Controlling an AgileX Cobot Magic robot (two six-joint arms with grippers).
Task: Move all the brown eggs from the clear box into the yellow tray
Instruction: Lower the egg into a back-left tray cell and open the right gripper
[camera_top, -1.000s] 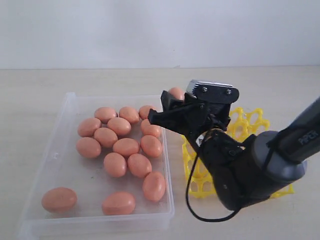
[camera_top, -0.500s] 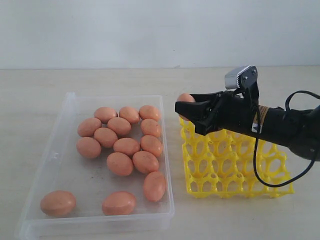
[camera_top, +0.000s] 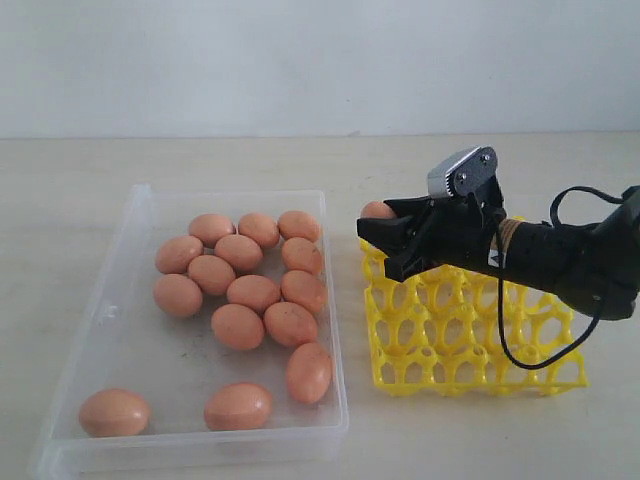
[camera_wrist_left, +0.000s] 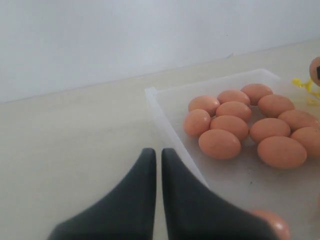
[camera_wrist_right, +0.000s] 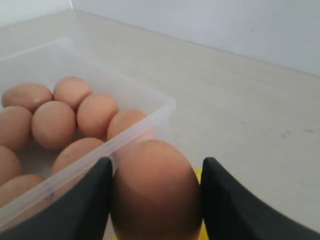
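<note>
My right gripper (camera_top: 385, 232) (camera_wrist_right: 156, 192) is shut on one brown egg (camera_top: 377, 211) (camera_wrist_right: 156, 187), holding it over the far left corner of the yellow tray (camera_top: 470, 340). A sliver of yellow (camera_wrist_right: 200, 176) shows just behind the egg in the right wrist view. Several more brown eggs (camera_top: 252, 293) (camera_wrist_left: 234, 128) (camera_wrist_right: 52, 123) lie in the clear box (camera_top: 120, 310) left of the tray, most in a cluster toward its far end, two near its front wall. My left gripper (camera_wrist_left: 158, 154) is shut and empty, outside the box beside its wall (camera_wrist_left: 165, 130). It does not show in the exterior view.
The box and tray stand side by side on a pale wooden table (camera_top: 200, 155) against a white wall. My right arm and its black cable (camera_top: 520, 345) lie across the tray's far cells.
My right arm has swung from the box side to stretch over the tray, carrying the egg to the tray's far left corner and lowering slightly in the last half second.
</note>
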